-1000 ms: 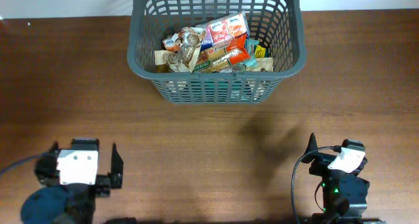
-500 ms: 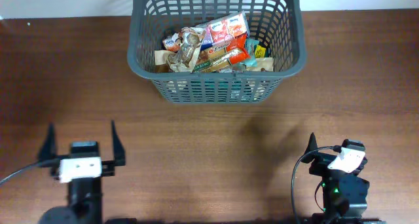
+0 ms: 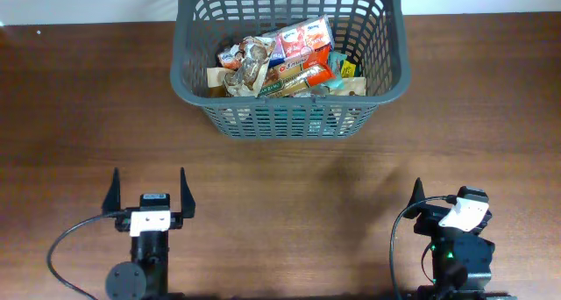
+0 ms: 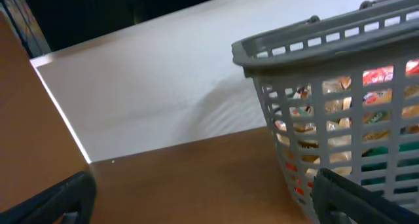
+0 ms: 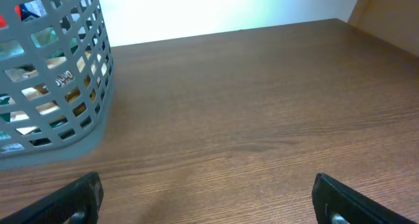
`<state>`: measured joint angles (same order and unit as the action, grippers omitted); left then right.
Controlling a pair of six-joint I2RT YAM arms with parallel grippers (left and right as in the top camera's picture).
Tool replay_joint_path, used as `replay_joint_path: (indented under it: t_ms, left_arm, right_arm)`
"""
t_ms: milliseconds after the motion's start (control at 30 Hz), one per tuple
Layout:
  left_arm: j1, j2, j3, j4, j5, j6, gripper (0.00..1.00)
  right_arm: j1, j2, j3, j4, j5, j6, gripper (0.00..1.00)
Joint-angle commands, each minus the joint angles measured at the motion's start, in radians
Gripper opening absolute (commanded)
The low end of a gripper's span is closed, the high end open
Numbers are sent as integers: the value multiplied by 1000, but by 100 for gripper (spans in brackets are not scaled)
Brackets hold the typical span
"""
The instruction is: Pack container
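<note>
The container (image 3: 189,79) is a large dark grey lattice basket at the top middle of the wooden table. It holds several food packets (image 3: 289,61). It also shows at the right of the left wrist view (image 4: 298,47) and at the left of the right wrist view (image 5: 65,135). My left gripper (image 3: 147,191) is open and empty near the front left, pointing toward the basket. My right gripper (image 3: 417,195) is at the front right, well short of the basket. In the right wrist view (image 5: 209,198) its fingers are wide apart with nothing between them.
The brown wooden table (image 3: 280,177) runs to a white wall strip at the back (image 3: 88,2). A dark cable (image 3: 66,247) loops beside the left arm base. No loose packets show on the table.
My left arm has swung from the front left corner toward the middle and turned its open fingers toward the basket. The right arm and the basket have not moved.
</note>
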<state>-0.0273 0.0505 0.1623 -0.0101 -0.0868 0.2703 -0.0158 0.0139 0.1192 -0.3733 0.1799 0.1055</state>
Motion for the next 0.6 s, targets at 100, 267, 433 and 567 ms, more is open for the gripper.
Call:
replay_joint_path:
  t_ms: [100,267,433,567]
  left_arm:
    - [-5,-46,-140,45,-4,15,99]
    - [-3,-46,-154,-42,-5,15,99]
    - [-3,-46,-154,-62,-5,14,99]
    - [-3,-46,-154,-62,-5,15,99]
  right_arm:
    - [9,-11,-8,1,12,5,99]
    - [9,-11,-8,0,12,5,99]
    - [9,-11,-8,1,12,5,99]
    - [9,-10,-8,0,12,5,99]
